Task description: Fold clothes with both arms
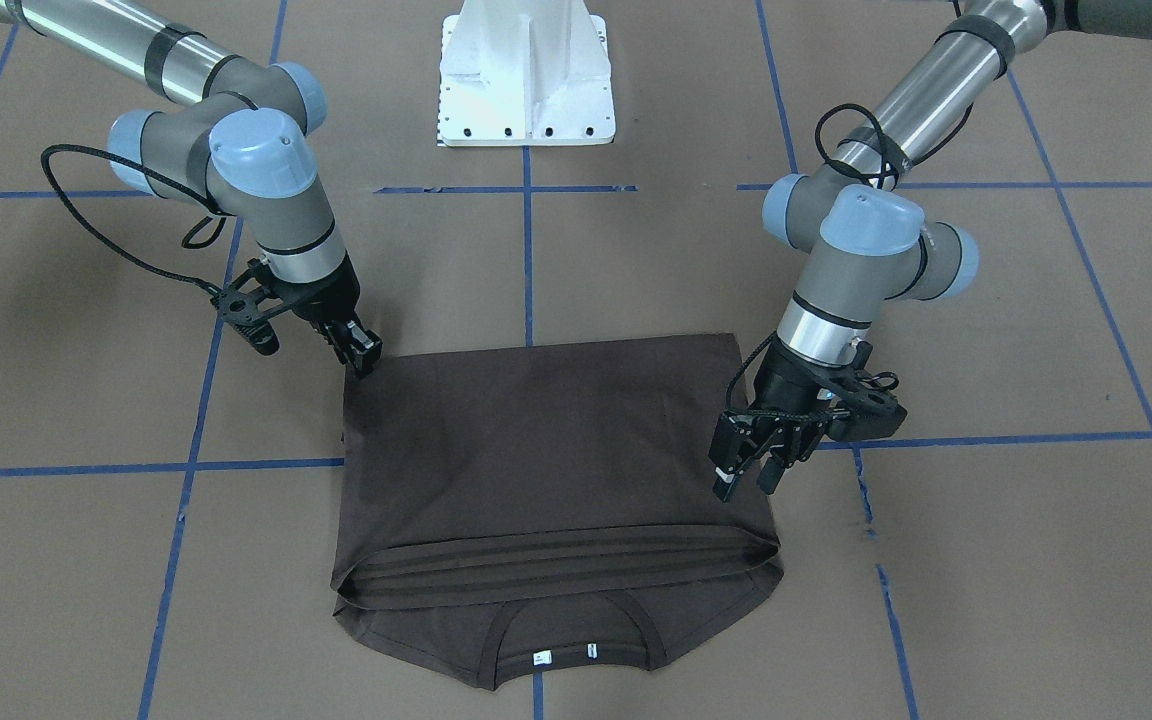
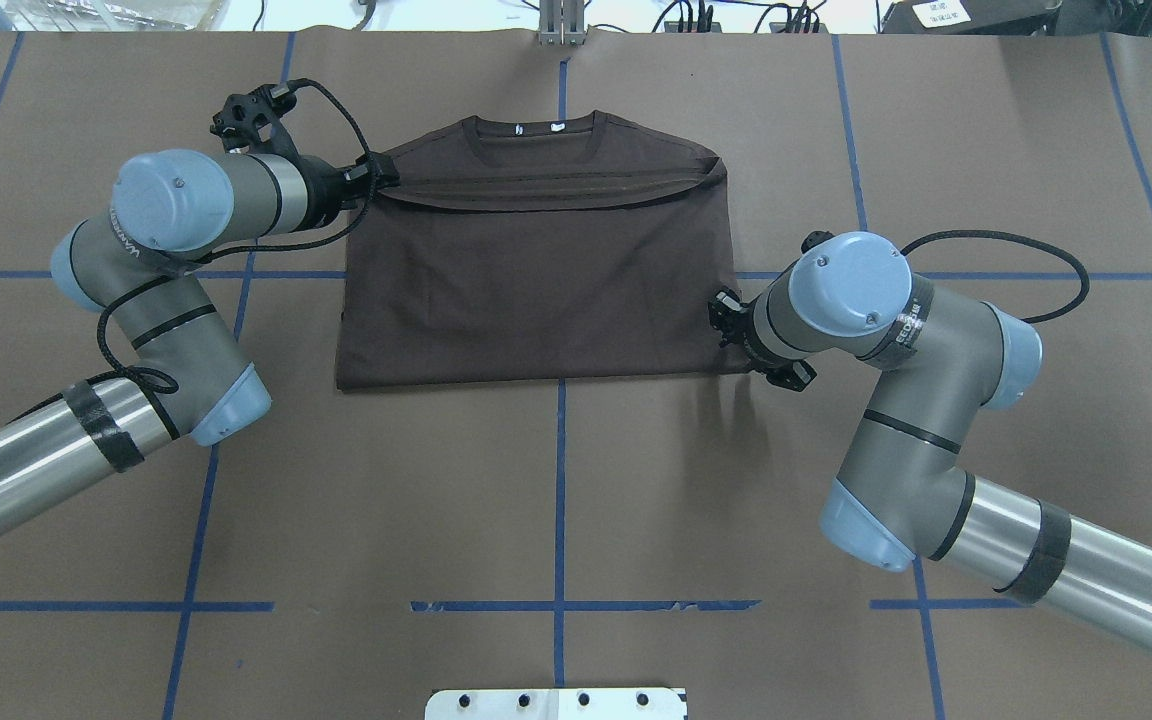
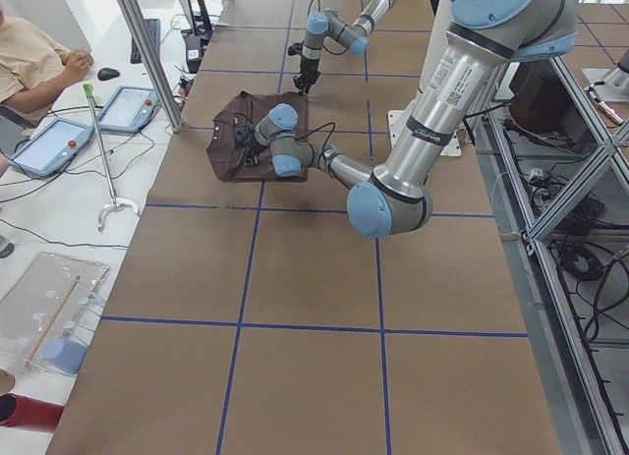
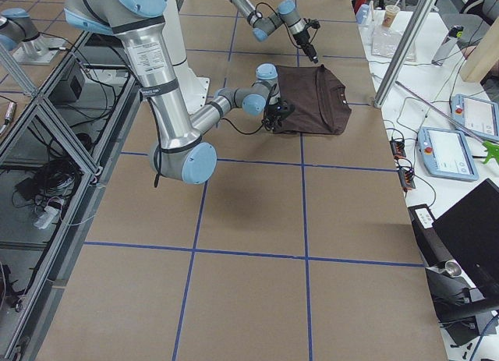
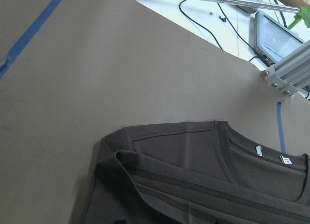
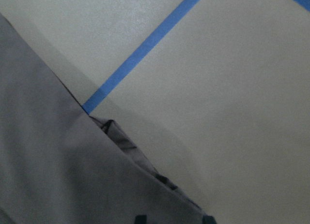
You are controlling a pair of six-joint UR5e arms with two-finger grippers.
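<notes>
The dark brown T-shirt (image 1: 546, 440) lies flat on the brown table, folded once, its hem layers resting just short of the collar (image 1: 566, 640) and white neck tags. My left gripper (image 1: 744, 485) hovers over the shirt's side edge near the hem layers, fingers apart and holding nothing; in the overhead view the left gripper (image 2: 383, 180) is at the hem corner. My right gripper (image 1: 366, 358) sits at the folded corner nearest the robot, beside the shirt's edge (image 6: 145, 171). Its fingertips show slightly apart at the bottom of the right wrist view.
The white pedestal base (image 1: 528, 75) stands behind the shirt. Blue tape lines (image 1: 526, 260) grid the table. Off the far edge are an aluminium post (image 3: 147, 52), control tablets (image 3: 54, 145) and a seated person (image 3: 29, 62).
</notes>
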